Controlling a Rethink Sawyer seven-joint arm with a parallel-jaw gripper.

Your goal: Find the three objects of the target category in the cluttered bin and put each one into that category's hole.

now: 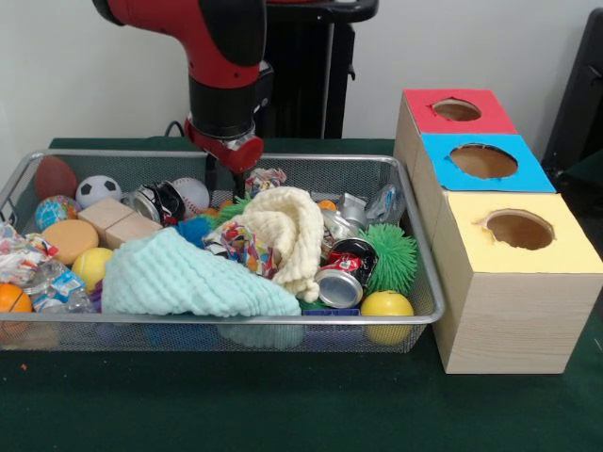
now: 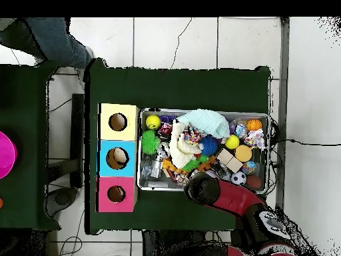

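Right now my gripper [image 1: 229, 177] hangs low over the back rim of the silver wire-mesh bin [image 1: 57, 331], and it is open and carries nothing. Which category I am after is not marked anywhere, so I judge the search is on and nothing is sorted yet. Candidates lie all round the cream knitted cloth [image 1: 287, 229] heaped at the bin's middle: beside it toward the boxes, crushed drink cans, one red and black crushed can [image 1: 349, 257] near a green spiky rubber ball [image 1: 394, 256]; on its other side, a white baseball [image 1: 192, 195], a black and white mini football [image 1: 98, 190] and two pale wooden blocks [image 1: 121, 222]. A mint-green towelling cloth [image 1: 184, 278] sprawls in front of the cream cloth and probably hides more. To do this step well, I should drop straight onto one exposed, uncrowded item, avoiding the cloths, which would snag and drag neighbours. The row of wooden boxes, topped red [image 1: 457, 112], blue [image 1: 482, 163] and yellow [image 1: 521, 235], stands beside the bin on the green table [image 1: 283, 405], each with a round hole; I would lift well clear of the rim before crossing over.
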